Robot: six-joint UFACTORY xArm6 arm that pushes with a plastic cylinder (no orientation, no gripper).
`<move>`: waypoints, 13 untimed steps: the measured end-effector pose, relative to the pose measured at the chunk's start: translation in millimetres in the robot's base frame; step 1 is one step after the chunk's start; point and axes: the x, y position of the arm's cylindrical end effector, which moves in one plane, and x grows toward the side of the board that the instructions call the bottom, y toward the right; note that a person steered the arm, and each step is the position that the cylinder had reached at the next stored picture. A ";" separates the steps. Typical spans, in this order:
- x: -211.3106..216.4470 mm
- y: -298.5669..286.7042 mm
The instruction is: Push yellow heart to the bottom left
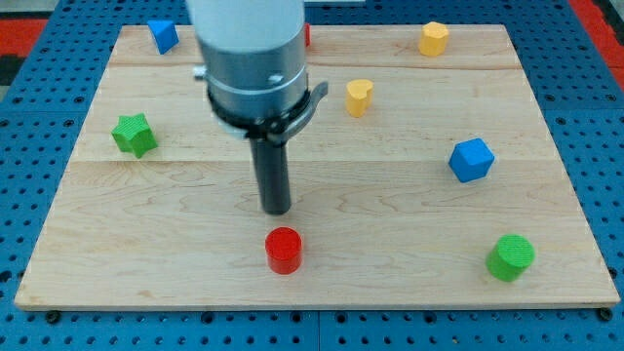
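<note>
The yellow heart lies on the wooden board in the upper middle, right of the arm. My tip is at the end of the dark rod near the board's centre. It stands below and to the left of the heart, well apart from it. A red cylinder sits just below the tip, with a small gap between them.
A yellow hexagon block is at the top right. A blue block is at the top left, a green star at the left, a blue cube at the right, a green cylinder at the bottom right. A red block peeks out behind the arm.
</note>
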 end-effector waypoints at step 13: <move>-185.2 19.4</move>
